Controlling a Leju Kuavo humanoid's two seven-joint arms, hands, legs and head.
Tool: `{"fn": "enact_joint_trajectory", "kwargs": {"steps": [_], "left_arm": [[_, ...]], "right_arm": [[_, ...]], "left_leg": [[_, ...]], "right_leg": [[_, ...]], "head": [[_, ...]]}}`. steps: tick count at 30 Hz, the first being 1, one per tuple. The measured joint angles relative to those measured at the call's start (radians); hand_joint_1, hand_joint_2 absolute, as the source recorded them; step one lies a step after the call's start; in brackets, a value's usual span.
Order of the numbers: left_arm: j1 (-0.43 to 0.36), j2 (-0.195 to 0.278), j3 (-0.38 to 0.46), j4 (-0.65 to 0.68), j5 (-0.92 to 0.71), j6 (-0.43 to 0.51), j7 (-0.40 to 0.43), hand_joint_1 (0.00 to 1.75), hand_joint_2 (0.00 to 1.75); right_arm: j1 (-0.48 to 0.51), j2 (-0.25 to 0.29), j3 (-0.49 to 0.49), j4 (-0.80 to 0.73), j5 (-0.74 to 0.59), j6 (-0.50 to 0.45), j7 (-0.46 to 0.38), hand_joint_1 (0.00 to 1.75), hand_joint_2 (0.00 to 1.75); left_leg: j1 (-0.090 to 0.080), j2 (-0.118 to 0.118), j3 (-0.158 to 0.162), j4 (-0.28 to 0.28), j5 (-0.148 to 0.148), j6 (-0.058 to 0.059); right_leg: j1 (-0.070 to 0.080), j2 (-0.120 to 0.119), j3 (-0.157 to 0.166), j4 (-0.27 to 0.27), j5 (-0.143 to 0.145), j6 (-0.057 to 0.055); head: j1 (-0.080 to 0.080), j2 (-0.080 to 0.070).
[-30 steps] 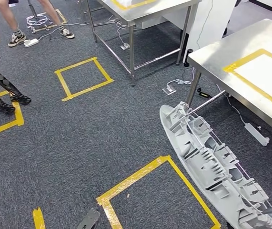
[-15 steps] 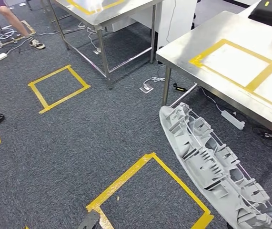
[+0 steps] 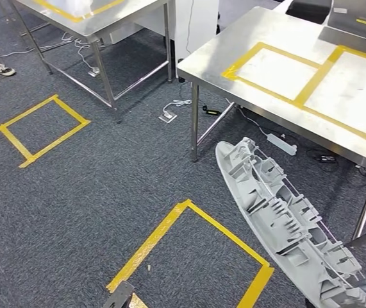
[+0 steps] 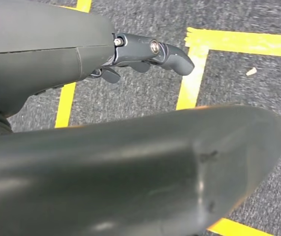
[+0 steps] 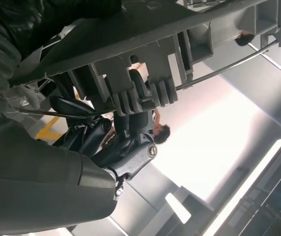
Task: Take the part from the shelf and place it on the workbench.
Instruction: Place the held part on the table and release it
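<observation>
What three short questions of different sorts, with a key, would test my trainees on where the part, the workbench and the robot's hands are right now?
1. True or false: the grey part already lies on the workbench.
2. Which hand grips the part? A) left B) right
3. Fill in: below the left hand, yellow ____ marks the carpet.

Key
1. False: it is above the carpet, beside the workbench.
2. B: the right hand grips its ribbed underside.
3. Tape.
</observation>
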Motion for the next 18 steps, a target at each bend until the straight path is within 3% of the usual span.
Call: {"fn": "enact_joint_trajectory", "kwargs": {"steps": [1, 3, 5, 7, 9, 10, 11, 13, 15, 17, 18], "left_arm": [[0.000, 0.000, 0.000, 0.000, 0.000, 0.000, 0.000, 0.00, 0.00], [-0.001, 0.000, 0.000, 0.000, 0.001, 0.000, -0.001, 0.00, 0.00], [-0.004, 0.000, 0.000, 0.000, 0.002, 0.000, -0.001, 0.00, 0.00], [-0.005, 0.001, 0.000, 0.000, 0.003, 0.000, -0.002, 0.00, 0.00], [-0.002, 0.001, 0.000, 0.000, 0.006, 0.000, -0.002, 0.00, 0.00], [0.000, 0.002, 0.000, 0.000, 0.007, 0.000, -0.002, 0.00, 0.00], [0.001, 0.002, 0.000, 0.000, 0.008, 0.000, -0.002, 0.00, 0.00], [0.001, 0.002, 0.000, 0.000, 0.008, 0.000, -0.002, 0.00, 0.00], [0.000, 0.004, 0.000, 0.000, 0.008, 0.000, -0.002, 0.00, 0.00], [0.000, 0.006, 0.000, 0.000, 0.009, 0.000, -0.002, 0.00, 0.00], [0.000, 0.006, 0.000, 0.000, 0.010, 0.000, -0.003, 0.00, 0.00]], "right_arm": [[-0.001, 0.000, 0.000, 0.000, 0.000, 0.000, 0.000, 1.75, 1.75], [-0.001, 0.000, 0.000, 0.001, -0.001, 0.000, 0.000, 1.75, 1.75], [0.000, 0.000, 0.001, 0.001, -0.003, 0.000, 0.001, 1.75, 1.75], [-0.003, -0.001, 0.002, 0.001, -0.004, 0.000, 0.002, 1.75, 1.75], [-0.006, -0.002, 0.002, 0.002, -0.005, 0.000, 0.003, 1.75, 1.75], [-0.007, -0.003, 0.003, 0.002, -0.006, 0.000, 0.003, 1.75, 1.75], [-0.007, -0.003, 0.004, 0.003, -0.006, 0.000, 0.004, 1.75, 1.75], [-0.009, -0.003, 0.007, 0.004, -0.007, 0.000, 0.005, 1.75, 1.75], [-0.011, -0.004, 0.010, 0.005, -0.007, 0.000, 0.007, 1.75, 1.75], [-0.013, -0.006, 0.012, 0.005, -0.008, 0.000, 0.010, 1.75, 1.75], [-0.014, -0.007, 0.014, 0.005, -0.008, 0.000, 0.012, 1.75, 1.75]], "left_leg": [[-0.002, 0.007, 0.001, 0.002, -0.001, -0.004], [-0.002, 0.022, 0.004, 0.003, -0.001, -0.013], [0.002, 0.010, 0.001, 0.019, -0.018, -0.024], [0.008, -0.035, -0.031, 0.106, -0.077, -0.036], [0.013, -0.064, -0.088, 0.244, -0.141, -0.042], [0.014, -0.067, -0.107, 0.288, -0.153, -0.044], [0.015, -0.069, -0.111, 0.296, -0.143, -0.044], [0.017, -0.080, -0.070, 0.201, -0.073, -0.039], [0.020, -0.123, -0.015, 0.072, -0.016, -0.030], [0.020, -0.149, 0.005, 0.018, -0.010, -0.025], [0.020, -0.142, 0.005, 0.011, -0.010, -0.023]], "right_leg": [[0.002, -0.008, 0.012, -0.024, 0.002, -0.006], [0.005, 0.006, 0.008, -0.027, 0.005, -0.019], [0.001, 0.023, 0.010, -0.032, 0.011, -0.030], [-0.004, 0.040, 0.015, -0.035, 0.017, -0.040], [-0.004, 0.062, 0.011, -0.035, 0.020, -0.044], [-0.004, 0.074, 0.011, -0.034, 0.021, -0.045], [-0.004, 0.087, 0.011, -0.033, 0.021, -0.045], [-0.004, 0.112, 0.012, -0.030, 0.020, -0.044], [-0.003, 0.137, 0.009, -0.026, 0.020, -0.038], [-0.005, 0.159, -0.002, -0.023, 0.024, -0.025], [-0.007, 0.169, -0.008, -0.023, 0.027, -0.017]], "head": [[0.000, 0.000], [-0.001, 0.000], [-0.001, 0.000], [-0.003, 0.000], [-0.004, 0.000], [-0.004, 0.000], [-0.004, 0.000], [-0.004, 0.000], [-0.003, 0.000], [-0.003, 0.000], [-0.004, 0.000]]}}
